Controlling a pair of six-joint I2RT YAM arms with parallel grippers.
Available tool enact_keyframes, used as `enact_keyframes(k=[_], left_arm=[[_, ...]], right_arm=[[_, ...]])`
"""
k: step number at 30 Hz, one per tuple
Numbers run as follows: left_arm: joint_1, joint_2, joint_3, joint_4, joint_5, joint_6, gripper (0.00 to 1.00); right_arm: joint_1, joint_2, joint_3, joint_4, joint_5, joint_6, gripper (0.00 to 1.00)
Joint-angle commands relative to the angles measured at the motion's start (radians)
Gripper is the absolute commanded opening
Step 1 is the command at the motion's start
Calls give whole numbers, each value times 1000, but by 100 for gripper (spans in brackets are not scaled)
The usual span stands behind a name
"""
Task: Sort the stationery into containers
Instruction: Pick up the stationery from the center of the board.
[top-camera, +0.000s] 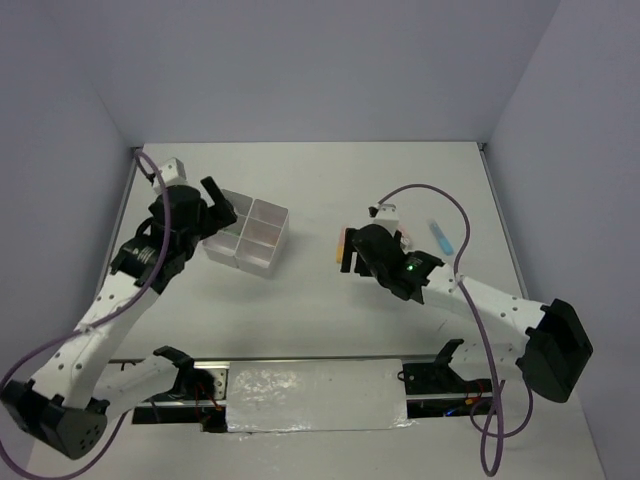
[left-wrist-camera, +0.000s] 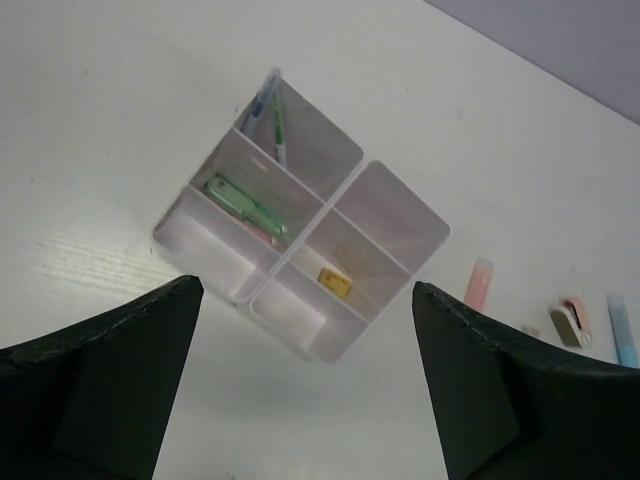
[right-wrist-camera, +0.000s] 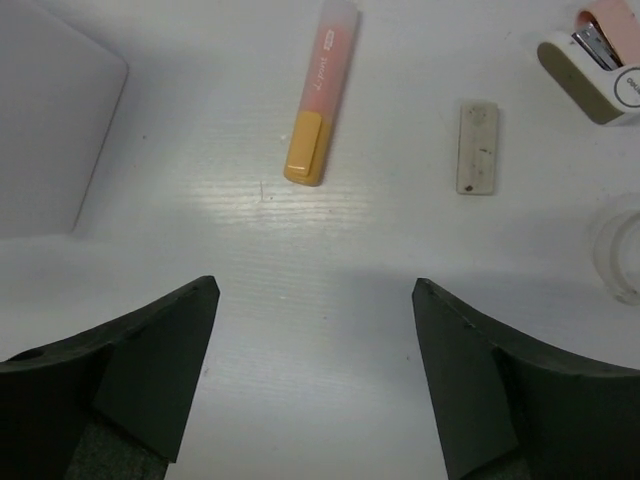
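Observation:
The containers are two translucent white boxes (top-camera: 249, 238) with three compartments (left-wrist-camera: 300, 215) each. In them lie a green marker (left-wrist-camera: 243, 204), thin pens (left-wrist-camera: 272, 118) and a small yellow block (left-wrist-camera: 334, 281). My left gripper (top-camera: 220, 203) hovers over the boxes' left side, open and empty (left-wrist-camera: 306, 288). On the table to the right lie a pink-and-orange marker (right-wrist-camera: 322, 92), a tan eraser block (right-wrist-camera: 478, 147) and a clear tape ring (right-wrist-camera: 622, 255). A blue marker (top-camera: 441, 237) lies further right. My right gripper (top-camera: 350, 252) hangs open above bare table, just short of the pink-and-orange marker (right-wrist-camera: 315, 287).
A small pink-and-white stapler (right-wrist-camera: 595, 62) lies near the eraser block. A box's corner (right-wrist-camera: 50, 130) shows at the left of the right wrist view. Walls enclose the table on three sides. Purple cables loop off both arms.

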Motion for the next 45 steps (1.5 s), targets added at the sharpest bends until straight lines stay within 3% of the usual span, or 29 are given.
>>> enact_keyframes(k=[1, 3, 6, 10, 16, 22, 25, 29, 31, 32, 36, 42, 45], left_arm=[[-3, -118, -38, -106, 157, 94, 99], [-3, -158, -47, -117, 212, 146, 99], [-3, -207, -65, -140, 293, 275, 99], [-3, -265, -196, -80, 246, 318, 99], [13, -232, -177, -92, 237, 314, 99], [14, -229, -180, -95, 229, 309, 99], [14, -241, -182, -95, 214, 306, 99], [17, -253, -184, -97, 206, 303, 99], [19, -255, -184, -97, 212, 306, 99], [20, -252, -184, -100, 200, 302, 99], [25, -220, -173, -135, 151, 283, 99], [25, -193, -157, -207, -16, 210, 99], [56, -178, -153, -224, -67, 193, 99]], right_arm=[[-53, 30, 59, -17, -42, 25, 82], [-97, 55, 68, -24, -62, -1, 64], [-155, 99, 68, -15, -105, -71, 48], [-229, 153, 76, -21, -193, -157, 42], [-297, 242, 105, -52, -211, -213, 42], [-373, 233, 90, -46, -231, -251, 49], [-412, 126, 68, -107, -225, -216, 67], [-604, -128, 7, -161, -219, -131, 89], [-715, -193, -41, -159, -318, -147, 90], [-843, -244, -65, -162, -355, -150, 90], [-1034, -295, -116, -140, -454, -165, 90], [-1194, -290, -133, -159, -493, -159, 90], [-1207, -309, -121, -170, -492, -173, 90]])
